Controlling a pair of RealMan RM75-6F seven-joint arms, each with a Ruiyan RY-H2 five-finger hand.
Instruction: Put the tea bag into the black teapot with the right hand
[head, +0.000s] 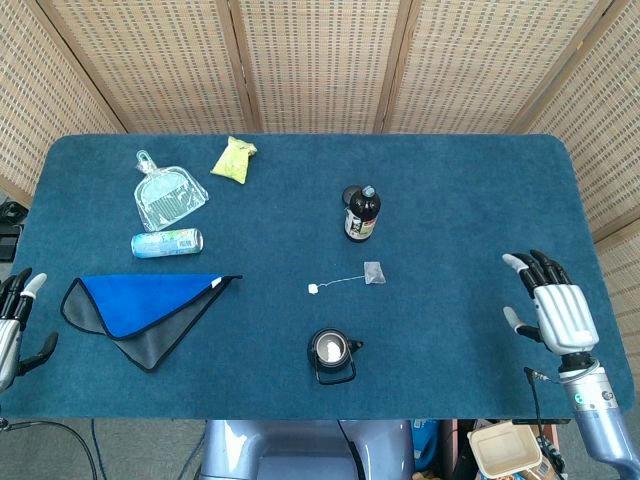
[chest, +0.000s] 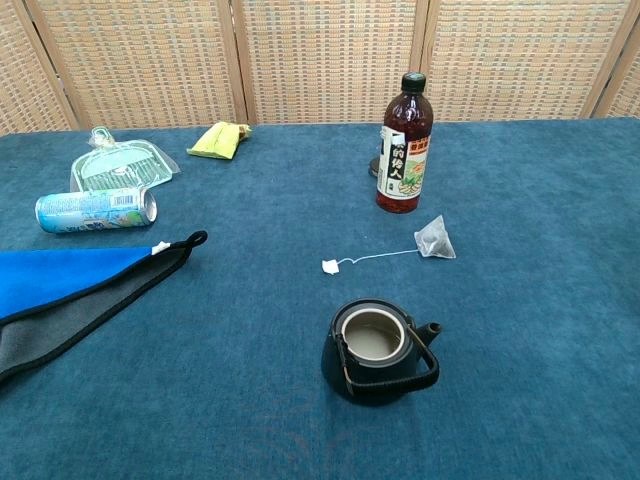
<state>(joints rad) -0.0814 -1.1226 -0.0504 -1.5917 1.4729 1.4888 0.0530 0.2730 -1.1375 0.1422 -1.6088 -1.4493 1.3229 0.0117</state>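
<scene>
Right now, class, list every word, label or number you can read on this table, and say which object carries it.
Bottle: white label with large dark characters down it, too blurred to quote.
Can, lying on its side: printing along its side, too small to read.
Tea bag tag: no text visible.
Black teapot: no text visible.

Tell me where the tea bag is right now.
The tea bag lies on the table mid-centre, between the bottle behind it and the black teapot in front, its string trailing left.
</scene>
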